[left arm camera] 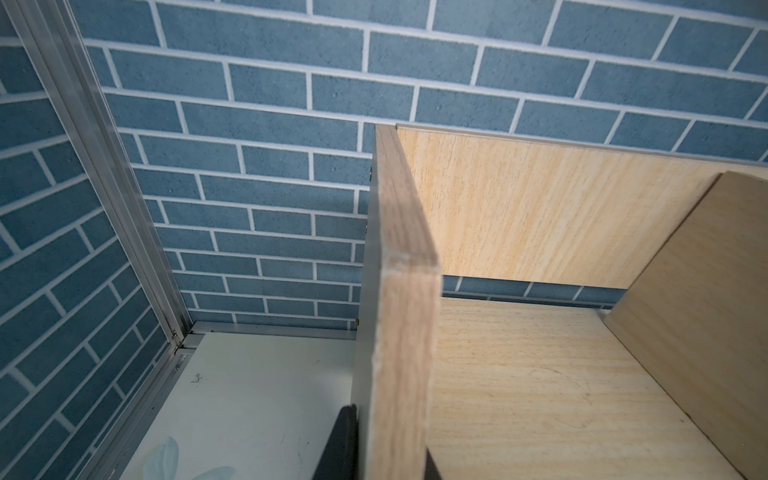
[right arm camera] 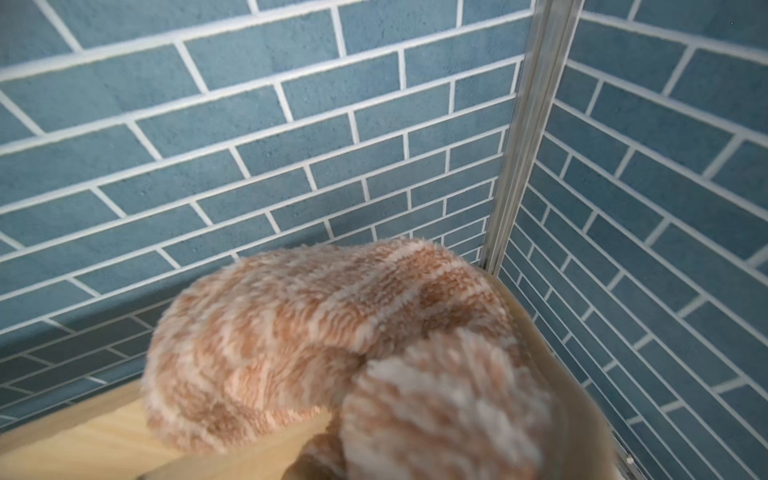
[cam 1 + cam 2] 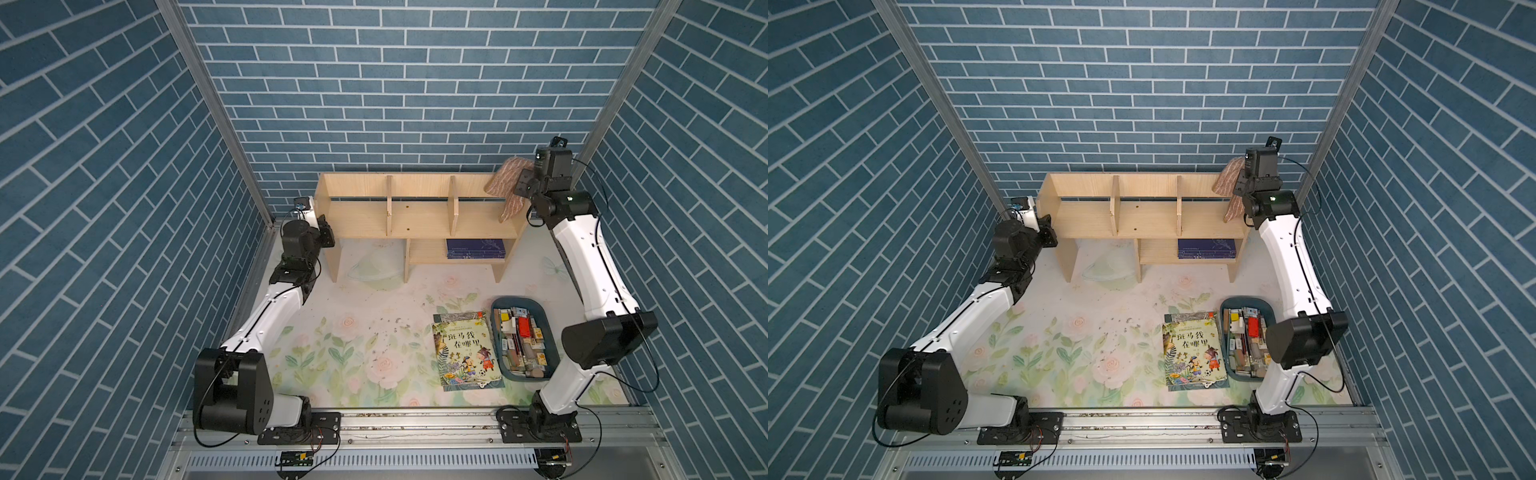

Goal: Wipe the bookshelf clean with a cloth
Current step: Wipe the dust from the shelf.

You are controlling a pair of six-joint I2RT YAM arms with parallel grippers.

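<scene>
While the left claw (image 3: 326, 233) is clamping the bookshelf's (image 3: 419, 216) end panel, the right claw (image 3: 520, 186) is pinching the cloth (image 3: 505, 178) over the upper tier's right end; most wiping is seemingly remaining.

My left arm (image 3: 266, 307) reaches forward, low, left gripper (image 3: 328, 235) pinching the shelf (image 3: 415, 216) side; my right arm (image 3: 582, 257) stretches high, right gripper (image 3: 517, 187) clamped on the cloth (image 3: 505, 178).
</scene>
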